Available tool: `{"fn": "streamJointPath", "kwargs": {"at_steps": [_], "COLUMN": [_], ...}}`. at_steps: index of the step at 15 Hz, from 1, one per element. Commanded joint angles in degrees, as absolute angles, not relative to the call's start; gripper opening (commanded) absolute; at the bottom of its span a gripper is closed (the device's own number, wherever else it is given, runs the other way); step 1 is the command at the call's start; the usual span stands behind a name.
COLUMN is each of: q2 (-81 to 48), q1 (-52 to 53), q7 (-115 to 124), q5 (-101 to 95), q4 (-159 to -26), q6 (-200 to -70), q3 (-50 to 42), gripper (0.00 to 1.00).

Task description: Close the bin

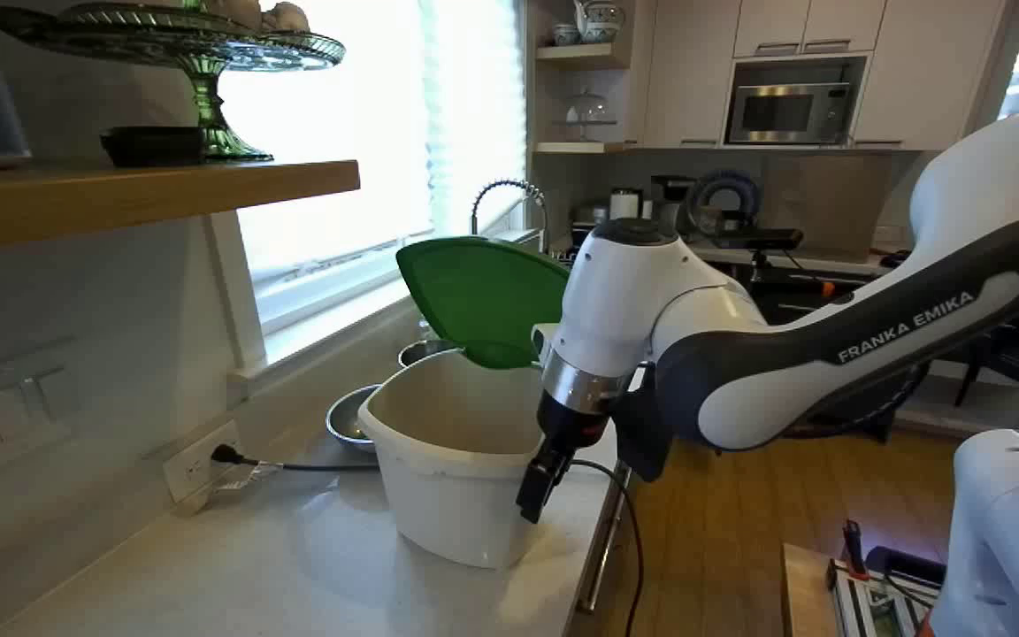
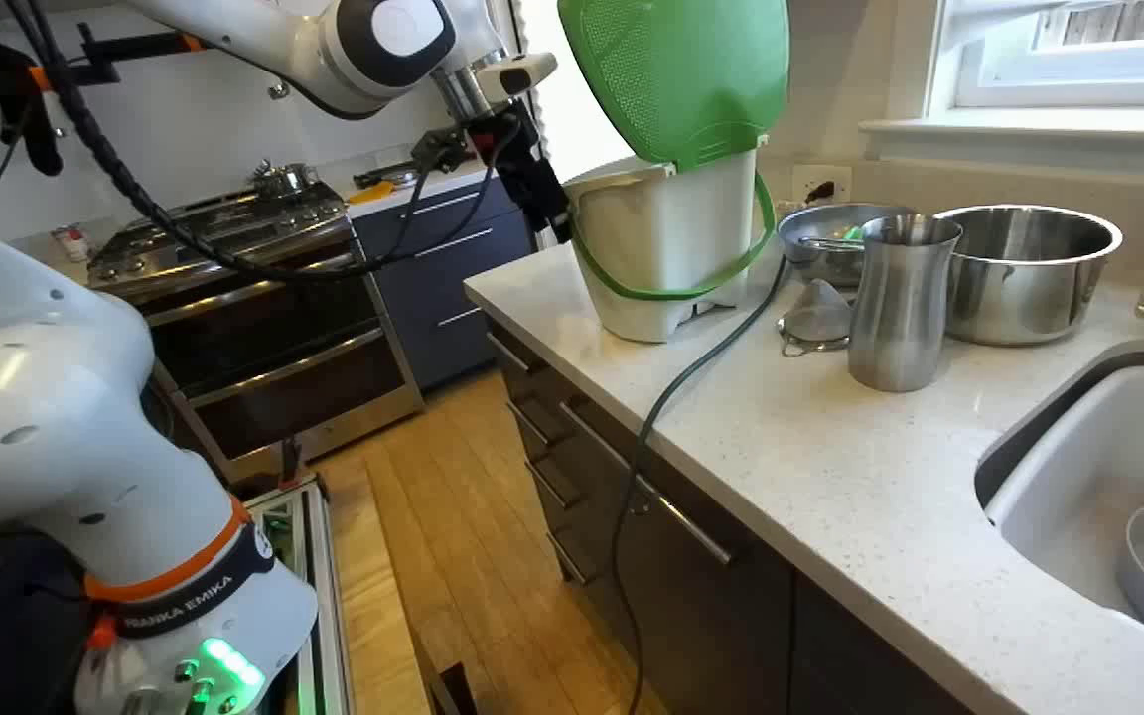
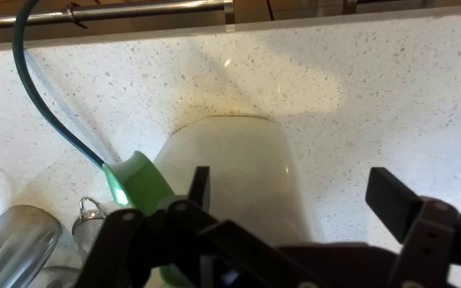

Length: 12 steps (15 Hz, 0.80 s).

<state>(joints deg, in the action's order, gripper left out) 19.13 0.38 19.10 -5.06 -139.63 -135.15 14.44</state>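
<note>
The cream-white bin (image 1: 456,504) stands upright on the counter, near its edge; it also shows in an exterior view (image 2: 666,223) and in the wrist view (image 3: 234,156). Its green lid (image 1: 483,296) stands raised on its hinge in both exterior views (image 2: 681,79). A green handle (image 2: 666,293) hangs down the bin's side and also shows in the wrist view (image 3: 144,184). My gripper (image 3: 290,188) points down beside the bin's outer wall, below the rim, in both exterior views (image 1: 531,506) (image 2: 558,220). Its fingers are wide apart with nothing between them. Whether it touches the bin is unclear.
A metal pot (image 2: 1019,283), a metal cup (image 2: 900,318), a metal bowl (image 2: 835,243) and a small strainer (image 2: 817,316) stand near the bin. A cable (image 2: 701,367) crosses the counter. A sink (image 2: 1078,477) lies beyond. A wooden shelf (image 1: 147,199) projects from the wall.
</note>
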Motion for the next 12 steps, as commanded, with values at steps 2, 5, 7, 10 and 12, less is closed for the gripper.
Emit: {"fn": "streamJointPath", "kwargs": {"at_steps": [2,5,7,10,12], "q2": [19.0,19.0,19.0,19.7,20.4], "q1": [1.5,1.5,1.5,3.0,3.0], "q7": [19.4,19.4,19.4,17.7,19.0], "q5": [-5.6,-5.6,-5.6,-1.8,-1.4], "q4": [-139.6,-139.6,-139.6,-139.0,-138.6], "q6": [-135.0,-135.0,-135.0,-130.7,-127.2], "q3": [13.3,13.3,13.3,11.8,11.6], "gripper": [1.00,1.00,1.00,1.00,1.00]}}
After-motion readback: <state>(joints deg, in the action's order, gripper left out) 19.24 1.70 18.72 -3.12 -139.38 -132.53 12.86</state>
